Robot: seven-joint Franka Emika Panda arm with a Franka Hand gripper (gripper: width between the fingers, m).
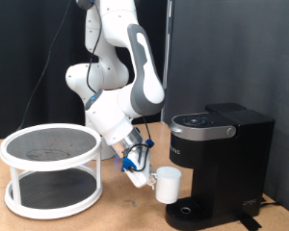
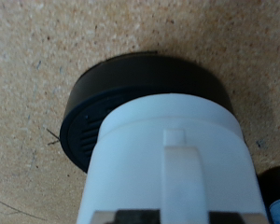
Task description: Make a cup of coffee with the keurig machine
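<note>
The white mug (image 1: 167,183) hangs in my gripper (image 1: 144,171), held by its handle side just above the round drip base (image 1: 190,212) of the black keurig machine (image 1: 220,159). The mug is at the machine's left in the exterior view, partly over the base. In the wrist view the mug (image 2: 168,159) fills the frame with its handle (image 2: 177,177) running towards the camera, and the black round drip base (image 2: 131,89) lies under and beyond it. My fingers are shut on the mug; the fingertips barely show. The machine's lid is closed.
A white two-tier round rack (image 1: 51,168) with a dark mesh top stands at the exterior view's left on the wooden table (image 1: 116,212). A black curtain hangs behind. A blue part (image 2: 278,191) of the hand shows at the wrist view's edge.
</note>
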